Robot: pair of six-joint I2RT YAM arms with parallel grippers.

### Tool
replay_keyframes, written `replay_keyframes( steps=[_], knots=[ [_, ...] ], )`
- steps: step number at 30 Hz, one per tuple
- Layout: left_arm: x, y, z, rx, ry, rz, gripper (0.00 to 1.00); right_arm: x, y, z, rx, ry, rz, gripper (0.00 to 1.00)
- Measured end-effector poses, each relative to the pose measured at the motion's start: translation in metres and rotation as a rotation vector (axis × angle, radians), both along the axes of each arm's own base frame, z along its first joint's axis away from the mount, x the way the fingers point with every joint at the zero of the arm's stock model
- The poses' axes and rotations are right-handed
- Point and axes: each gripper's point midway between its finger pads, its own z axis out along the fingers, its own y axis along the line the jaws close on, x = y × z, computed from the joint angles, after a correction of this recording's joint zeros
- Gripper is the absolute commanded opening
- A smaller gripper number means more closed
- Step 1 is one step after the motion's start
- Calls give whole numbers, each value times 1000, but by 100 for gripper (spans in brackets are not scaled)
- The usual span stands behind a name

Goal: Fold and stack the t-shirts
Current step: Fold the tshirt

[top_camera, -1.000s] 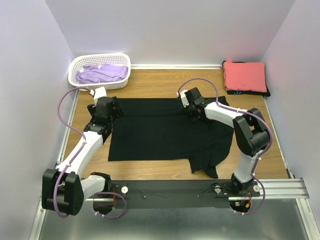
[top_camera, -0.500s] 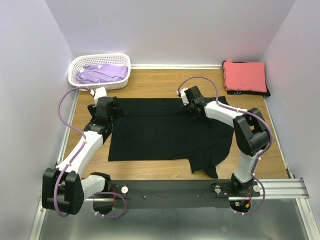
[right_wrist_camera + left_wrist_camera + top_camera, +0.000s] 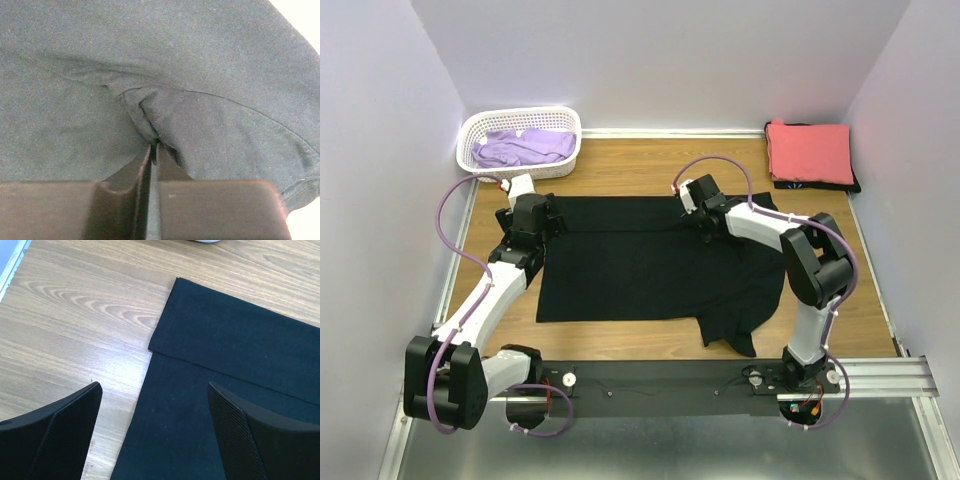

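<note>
Fabric of the black t-shirt [image 3: 640,270] sits pinched in the right jaws; left jaws gape.

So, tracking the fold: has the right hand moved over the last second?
Yes: the right hand, shut on the black t-shirt, edged slightly to the left.

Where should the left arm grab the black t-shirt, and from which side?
Take the black t-shirt at its folded far-left corner, from above: it lies flat, and that doubled edge ends on the table, letting the open left end effector straddle it.
</note>
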Motion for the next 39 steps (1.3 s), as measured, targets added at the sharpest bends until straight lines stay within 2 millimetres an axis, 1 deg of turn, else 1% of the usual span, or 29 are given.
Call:
replay_keyframes(
  steps=[1,4,8,11,22,28,29,30,32,35,36,39],
  knots=[
    [0,0,0,0,0,0,93,0,0,1,1,-1,-1,4],
    [0,0,0,0,0,0,93,0,0,5,11,-7,-5,2],
    [0,0,-1,2,2,-2,93,-2,0,17,33,-10,-20,2],
    [0,0,-1,3,5,-2,93,-5,1,22,46,7,-33,2],
    [0,-1,-4,4,15,-10,93,-23,18,41,143,131,-78,4],
    [1,-3,-7,2,24,-17,93,-25,27,55,177,175,-82,6],
    [1,-3,-7,2,24,-17,93,-26,28,57,180,182,-81,7],
    [1,-3,-7,2,25,-18,93,-26,30,59,185,191,-79,12],
    [1,-3,-8,0,25,-20,93,-26,32,61,189,208,-76,15],
    [1,-4,-9,-1,32,-27,93,-24,38,60,200,237,-75,26],
    [1,-5,-10,-2,34,-31,93,-24,41,59,207,251,-75,35],
    [1,-8,-13,-7,45,-50,93,-27,48,51,226,301,-69,46]
  ],
)
